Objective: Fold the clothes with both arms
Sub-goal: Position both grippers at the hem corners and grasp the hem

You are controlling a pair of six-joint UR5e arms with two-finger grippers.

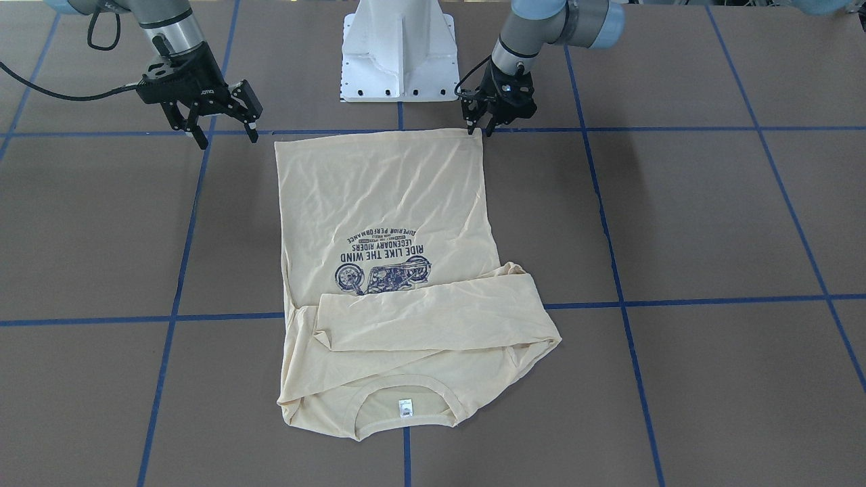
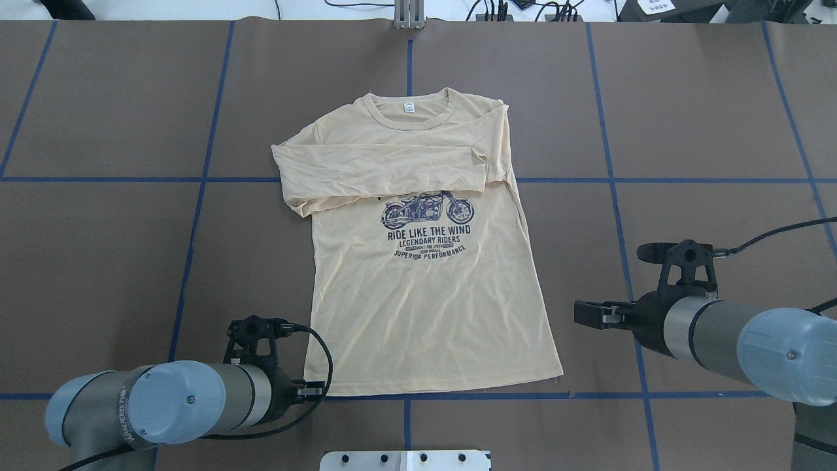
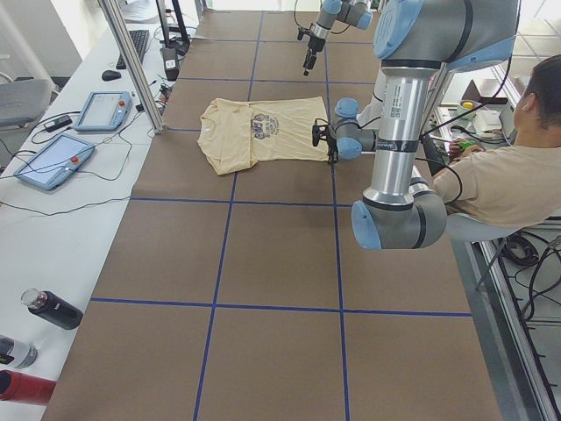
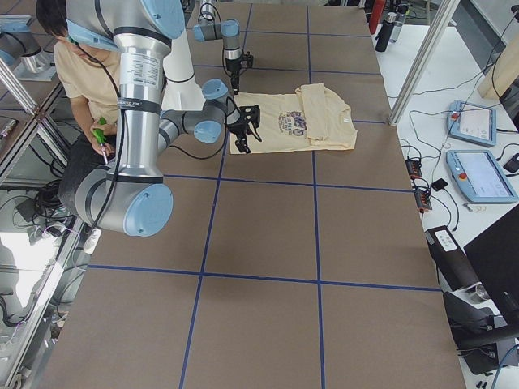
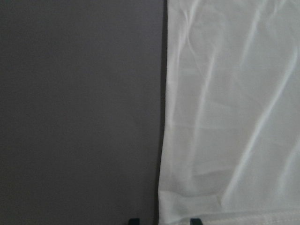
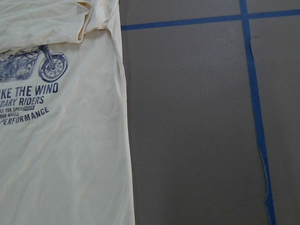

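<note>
The cream long-sleeved T-shirt (image 1: 385, 203) lies flat and print-up on the brown table, collar away from the robot, with both sleeves folded across the chest (image 2: 379, 173). It also shows in the overhead view (image 2: 425, 314). My left gripper (image 1: 479, 128) is low at the shirt's hem corner (image 2: 317, 390). In the left wrist view its two fingertips (image 5: 133, 220) stand apart on either side of the hem edge (image 5: 164, 206). My right gripper (image 1: 226, 135) is open and empty, held above the table beside the shirt's other side (image 2: 579, 314), not touching it.
The white pedestal base (image 1: 398, 54) stands just behind the hem. Blue tape lines (image 2: 614, 196) cross the table. An operator (image 3: 517, 175) sits behind the robot. Tablets (image 3: 53, 162), a metal post (image 3: 131, 66) and bottles (image 3: 53, 309) are along the far table edge.
</note>
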